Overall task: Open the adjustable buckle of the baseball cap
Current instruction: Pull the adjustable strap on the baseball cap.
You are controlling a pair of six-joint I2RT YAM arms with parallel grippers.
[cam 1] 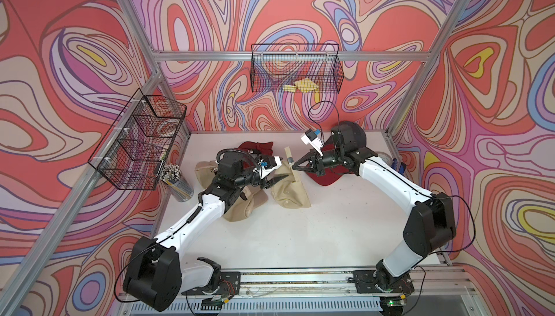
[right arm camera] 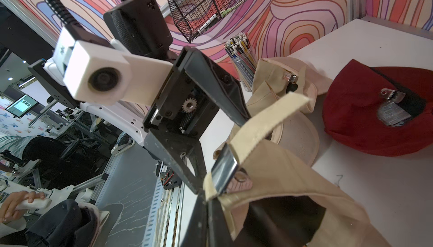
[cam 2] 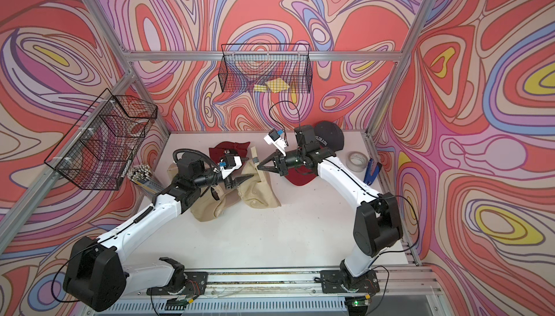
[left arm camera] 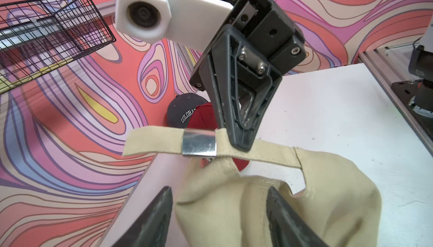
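The near half of the white table (cam 1: 300, 239) lies bare between the two arm bases, so there is free room there; the far half is crowded. A cup of pencils (cam 1: 177, 182) stands at the table's left edge beneath a wire basket (cam 1: 138, 140). A tape roll (cam 2: 356, 160) and a blue tool (cam 2: 372, 171) lie by the right edge. A red cap (cam 1: 258, 148) sits near the back wall, and a dark cap (cam 2: 333, 134) sits toward the back right corner.

The beige cap (cam 1: 289, 193) hangs in the air between the arms, held up by its strap. The right jaws are closed on that strap, pinching it just beside the metal buckle (left arm camera: 199, 143) on the cap side; the strap's loose end sticks out past the buckle. The left jaws stand open and grip nothing, their fingers (left arm camera: 157, 213) either side of bunched cap cloth, short of the buckle.

A second beige cap (cam 1: 249, 206) is partly covered by the left arm (cam 1: 192, 218), and another red cap (cam 1: 326, 181) by the right arm (cam 1: 387, 176). Whether the buckle's clasp is latched cannot be told, and in the right wrist view the right jaws' own tips are dark and blurred at the frame's edge
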